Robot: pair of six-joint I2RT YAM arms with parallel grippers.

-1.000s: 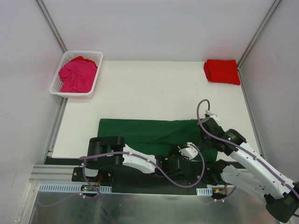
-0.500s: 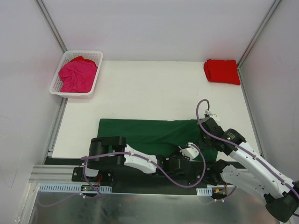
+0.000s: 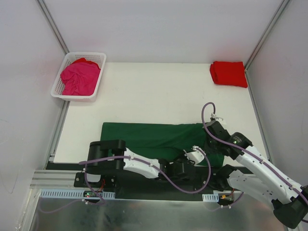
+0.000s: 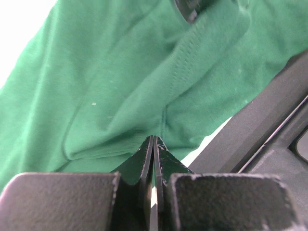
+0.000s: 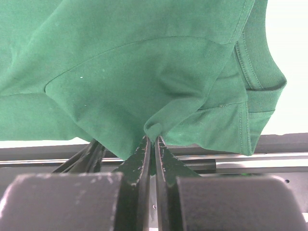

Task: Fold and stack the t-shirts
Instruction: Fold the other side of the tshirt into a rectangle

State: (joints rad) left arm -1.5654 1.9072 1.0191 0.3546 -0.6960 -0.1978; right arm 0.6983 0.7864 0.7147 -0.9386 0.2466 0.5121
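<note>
The left gripper (image 4: 153, 140), open a second ago, now pinches the green shirt's (image 3: 144, 137) near fold. The right gripper (image 5: 153, 139) pinches a pucker of it. Only the wrist views show this. Overhead, the green shirt lies along the table's (image 3: 159, 91) near edge with open room beyond. The red shirt (image 3: 228, 73) is far right and the pink shirt (image 3: 79, 78) is in the basket (image 3: 77, 97).

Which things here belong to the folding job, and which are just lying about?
Job: dark green t-shirt, pinched by the shut left hand and right hand; folded red t-shirt, far right corner; magenta t-shirt, bunched up.
Lying about: white lattice basket holding the magenta one; table.
</note>
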